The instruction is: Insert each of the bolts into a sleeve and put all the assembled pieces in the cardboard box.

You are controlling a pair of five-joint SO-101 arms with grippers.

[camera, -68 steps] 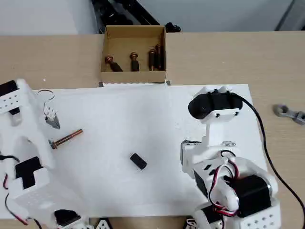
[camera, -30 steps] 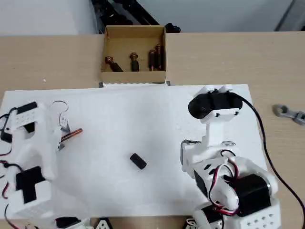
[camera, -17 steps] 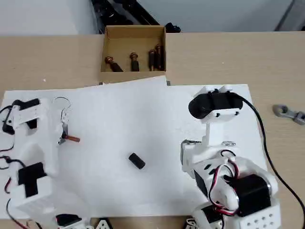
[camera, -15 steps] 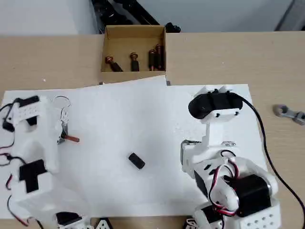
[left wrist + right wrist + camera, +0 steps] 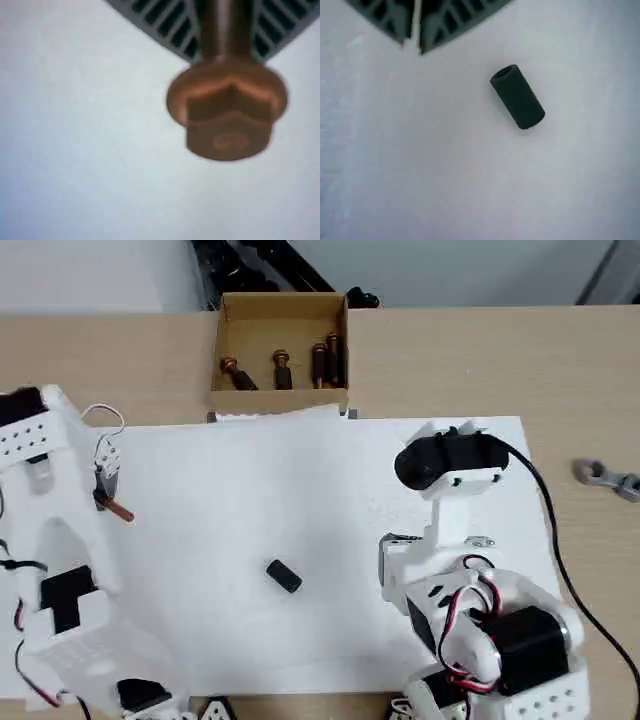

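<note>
My left gripper (image 5: 104,480) is shut on a copper bolt (image 5: 118,509) at the left side of the white sheet (image 5: 300,500), lifted off it. In the left wrist view the bolt's hex head (image 5: 227,112) points at the camera, its shank clamped between the grey fingers (image 5: 165,30). A black sleeve (image 5: 283,576) lies on its side mid-sheet, also in the right wrist view as a short black tube (image 5: 517,96). My right gripper (image 5: 415,42) hangs shut and holds nothing, a short way from the sleeve. The cardboard box (image 5: 281,395) at the back holds several assembled pieces (image 5: 282,369).
A metal wrench-like tool (image 5: 605,478) lies on the wooden table at the far right. The right arm's white body (image 5: 470,580) stands over the sheet's right half. The sheet's back edge is slightly lifted near the box.
My left gripper closed on the bolt and has raised it up and back toward the left. The sheet shifted a little, nudging the sleeve. The right arm stayed still.
</note>
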